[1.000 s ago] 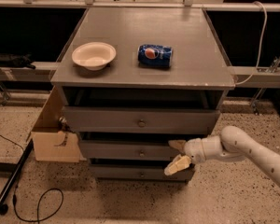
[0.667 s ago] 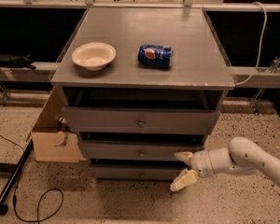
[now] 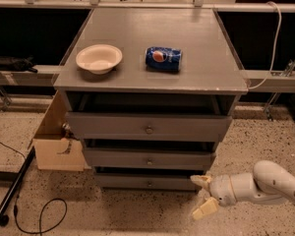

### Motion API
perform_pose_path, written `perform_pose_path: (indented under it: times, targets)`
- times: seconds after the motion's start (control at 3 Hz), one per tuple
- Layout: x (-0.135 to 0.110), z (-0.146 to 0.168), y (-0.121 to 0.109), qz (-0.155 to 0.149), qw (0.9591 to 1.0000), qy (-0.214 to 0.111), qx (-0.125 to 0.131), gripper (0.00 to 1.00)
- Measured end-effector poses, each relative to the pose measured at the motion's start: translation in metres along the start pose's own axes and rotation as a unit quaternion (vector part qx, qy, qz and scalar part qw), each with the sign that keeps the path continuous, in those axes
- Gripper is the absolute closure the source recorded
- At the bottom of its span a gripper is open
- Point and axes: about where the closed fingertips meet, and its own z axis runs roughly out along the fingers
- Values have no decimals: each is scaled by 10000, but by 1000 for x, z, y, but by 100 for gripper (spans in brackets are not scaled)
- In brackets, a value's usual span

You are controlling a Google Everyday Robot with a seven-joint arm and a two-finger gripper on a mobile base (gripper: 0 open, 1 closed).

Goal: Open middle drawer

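I count three flat grey drawer fronts in one cabinet [image 3: 201, 43]: the top drawer [image 3: 108, 127], the middle drawer [image 3: 113, 159] and the bottom drawer [image 3: 123, 182]. Each carries one small round knob [image 3: 149, 162], three in all. On the cabinet's top sit one white bowl [image 3: 99, 58] at the left and one blue can [image 3: 163, 58] to its right. One cardboard box [image 3: 59, 151] stands on the floor at the left. One black cable [image 3: 39, 220] lies on the near left floor. My one gripper [image 3: 204, 195], its two fingers [image 3: 205, 211] spread apart, is low at the near right, beside the bottom drawer's right corner.
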Motion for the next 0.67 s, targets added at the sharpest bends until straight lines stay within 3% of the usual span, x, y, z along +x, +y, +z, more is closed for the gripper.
perform_pose_path:
  times: [0.33,0.67]
  targets:
    - [6,-31,18,208,9986,213,431,0]
    - [2,-83,62,296,9924,268,1161,0]
